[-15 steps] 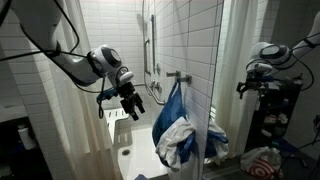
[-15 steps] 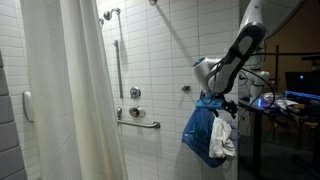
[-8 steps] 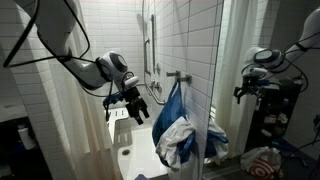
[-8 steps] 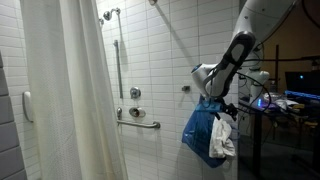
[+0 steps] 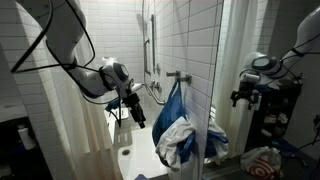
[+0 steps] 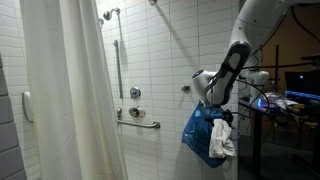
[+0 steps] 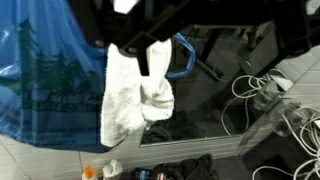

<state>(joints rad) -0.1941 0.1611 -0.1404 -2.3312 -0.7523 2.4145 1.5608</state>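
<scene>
A blue bag [image 5: 170,112] hangs from a wall hook over the tub, with a white cloth [image 5: 181,139] bunched against its lower part. In both exterior views my gripper [image 5: 134,110] hangs open beside the bag, a short way from it, holding nothing. From the opposite side the gripper [image 6: 223,109] appears in front of the blue bag's upper part, by the top of the white cloth [image 6: 227,141]. In the wrist view a dark finger [image 7: 155,58] comes in from the top in front of the white cloth [image 7: 135,98], with the blue bag [image 7: 45,85] at the left.
A pale shower curtain [image 6: 70,95] hangs at one side, and a grab bar [image 6: 139,121] and shower rail [image 6: 118,55] run along the tiled wall. A white tub [image 5: 135,160] lies below. White cables [image 7: 270,95] and dark clothing [image 7: 180,168] lie on the floor.
The arm has lowered a little and the gripper has dropped and turned beside the bag. The jaws stay open; bag and cloth have not moved.
</scene>
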